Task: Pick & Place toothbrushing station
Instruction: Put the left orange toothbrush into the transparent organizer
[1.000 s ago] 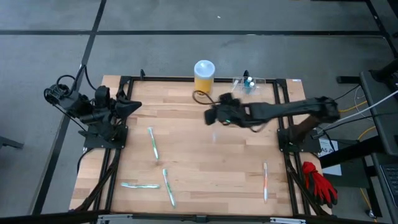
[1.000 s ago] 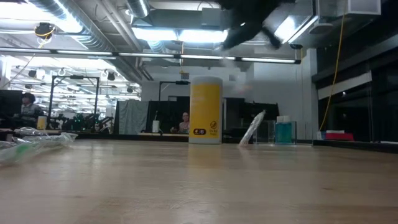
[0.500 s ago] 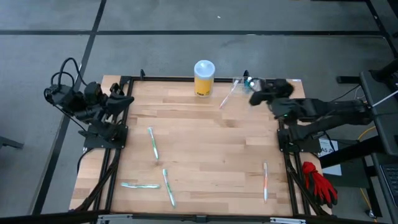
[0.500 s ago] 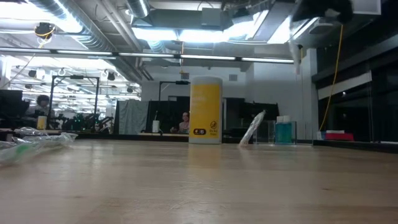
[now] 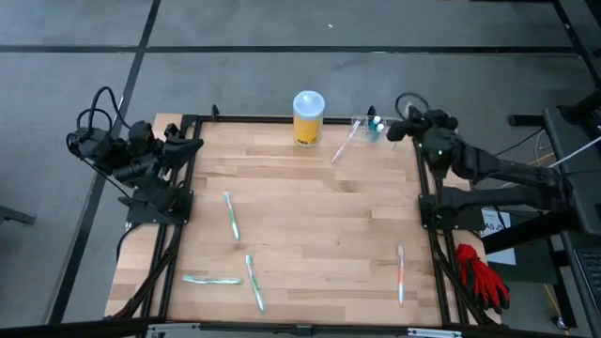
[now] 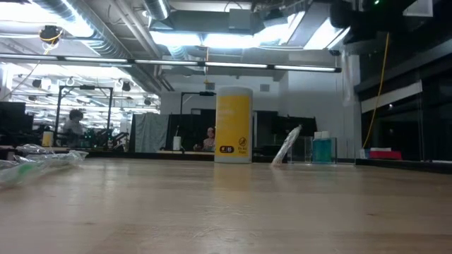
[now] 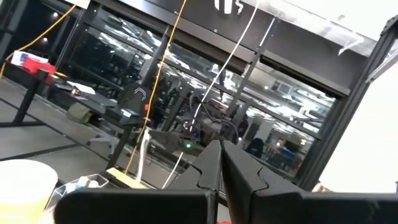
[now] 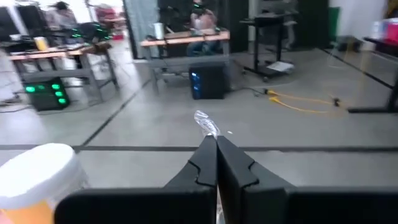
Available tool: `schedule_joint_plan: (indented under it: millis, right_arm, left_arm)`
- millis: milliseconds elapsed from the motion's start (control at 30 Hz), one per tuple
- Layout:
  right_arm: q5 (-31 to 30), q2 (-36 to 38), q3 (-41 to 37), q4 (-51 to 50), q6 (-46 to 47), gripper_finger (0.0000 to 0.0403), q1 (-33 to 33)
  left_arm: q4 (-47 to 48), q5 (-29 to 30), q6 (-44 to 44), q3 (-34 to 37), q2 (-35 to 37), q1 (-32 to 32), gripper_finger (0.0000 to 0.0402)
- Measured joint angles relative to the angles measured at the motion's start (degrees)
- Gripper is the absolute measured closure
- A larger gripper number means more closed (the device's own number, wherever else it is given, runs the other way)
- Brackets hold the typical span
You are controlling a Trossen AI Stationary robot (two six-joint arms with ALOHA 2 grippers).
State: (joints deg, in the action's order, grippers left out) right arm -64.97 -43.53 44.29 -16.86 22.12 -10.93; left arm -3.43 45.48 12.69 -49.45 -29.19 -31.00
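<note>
The toothbrushing station point(image 5: 374, 126) is a small clear holder at the table's far right, with blue items inside; it also shows in the low view point(image 6: 321, 149). A wrapped toothbrush point(image 5: 343, 145) leans with its upper end against it, lower end on the table. My right gripper point(image 5: 394, 133) is shut on a clear plastic wrapper, raised just right of the holder; in the right wrist view point(image 8: 216, 146) the crinkled wrapper end point(image 8: 206, 123) shows beyond the fingertips, held between them. My left gripper point(image 5: 194, 147) is shut and empty at the far left, also in its wrist view point(image 7: 221, 149).
A yellow canister with a white lid point(image 5: 308, 116) stands at the far edge, left of the holder. Several wrapped toothbrushes lie on the wood: one left of centre point(image 5: 230, 215), two near left point(image 5: 254, 282), one near right point(image 5: 401, 274). A red glove point(image 5: 481, 272) hangs off the right side.
My right gripper has swung from over the table's middle toward the far right corner and now hangs beside the clear holder, still shut. My left gripper has drawn back a little toward the far left. The holder, canister and toothbrushes have stayed where they were.
</note>
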Motion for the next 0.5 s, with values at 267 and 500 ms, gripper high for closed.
schedule_joint_plan:
  millis: [267,500]
  right_arm:
    - [19.1,-0.3,-4.6,18.2,-14.1,0.0403,-17.8]
    - [32.9,-2.3,-4.6,19.6,-15.1,0.0403,-29.1]
  left_arm:
    - [-1.3,0.0,0.0,0.0,-2.1,0.0,0.0394]
    - [-3.1,1.3,0.0,0.0,-4.8,0.0,0.0394]
